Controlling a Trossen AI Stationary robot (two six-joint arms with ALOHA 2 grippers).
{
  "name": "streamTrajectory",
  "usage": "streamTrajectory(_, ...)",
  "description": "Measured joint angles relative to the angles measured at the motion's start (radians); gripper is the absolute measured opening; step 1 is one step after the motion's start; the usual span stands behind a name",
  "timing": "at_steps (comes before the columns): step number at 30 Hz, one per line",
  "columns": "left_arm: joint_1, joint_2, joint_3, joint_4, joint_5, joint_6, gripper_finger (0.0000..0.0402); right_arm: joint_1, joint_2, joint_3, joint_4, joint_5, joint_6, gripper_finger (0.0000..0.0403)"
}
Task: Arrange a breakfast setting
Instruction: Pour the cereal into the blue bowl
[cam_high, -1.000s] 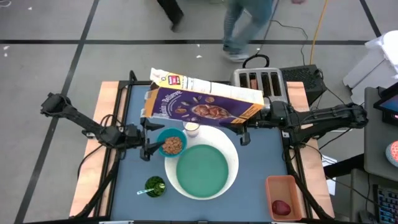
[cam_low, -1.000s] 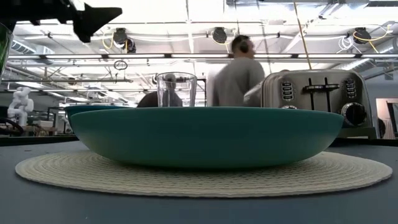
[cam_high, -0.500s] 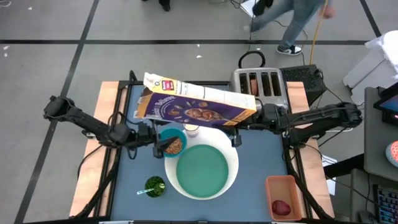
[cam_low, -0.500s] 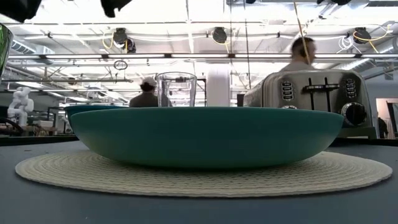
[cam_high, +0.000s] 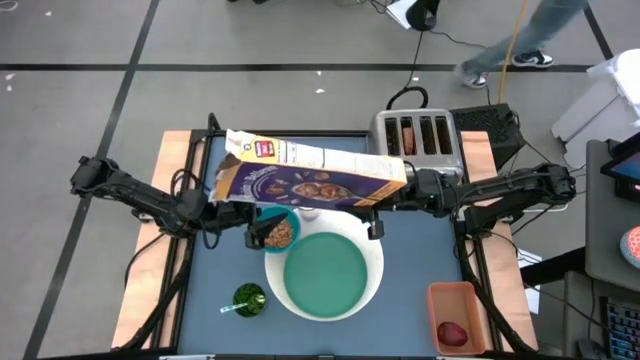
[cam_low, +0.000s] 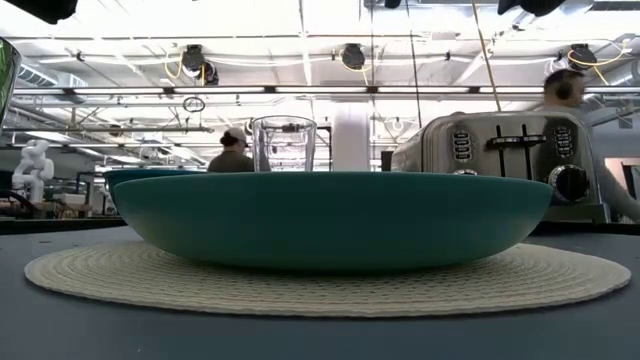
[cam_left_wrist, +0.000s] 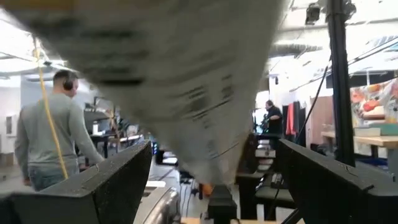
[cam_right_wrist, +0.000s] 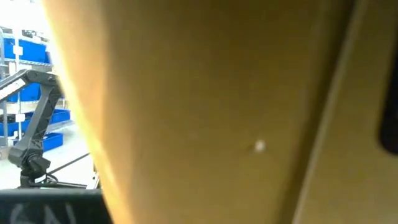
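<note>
the purple cereal box (cam_high: 310, 177) is held on its side above the table (cam_high: 420, 245) by the right claw (cam_high: 385, 205), clamped on its end near the toaster (cam_high: 418, 135). its open end points left, and near it the left claw (cam_high: 240, 222) is spread open, gripping nothing. the teal plate (cam_high: 325, 275) is seated on the white placemat (cam_high: 372, 250).

One purple cereal box (cam_high: 310, 178) is held up at twelve o'clock. There is one plate at the centre, a teal plate (cam_high: 325, 275) on a larger white placemat (cam_high: 374, 252). There is one small teal bowl (cam_high: 277, 230), one glass (cam_low: 283, 144), one toaster (cam_high: 418, 135), one red apple (cam_high: 453, 333) at five o'clock, and one orange tray (cam_high: 456, 298).
</note>
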Motion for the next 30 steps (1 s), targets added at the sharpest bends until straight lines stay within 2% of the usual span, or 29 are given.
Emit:
streamTrajectory(22,0.002,0.001,0.000,0.107,-0.006,-0.044,0.0349,-0.001,0.028,0.001,-0.017,0.008,0.009,0.0162)
streamTrajectory(30,0.006,0.001,0.000,0.232,-0.009,0.087,0.0349,0.000,0.028,0.002,-0.028,0.004,0.011,0.0162)
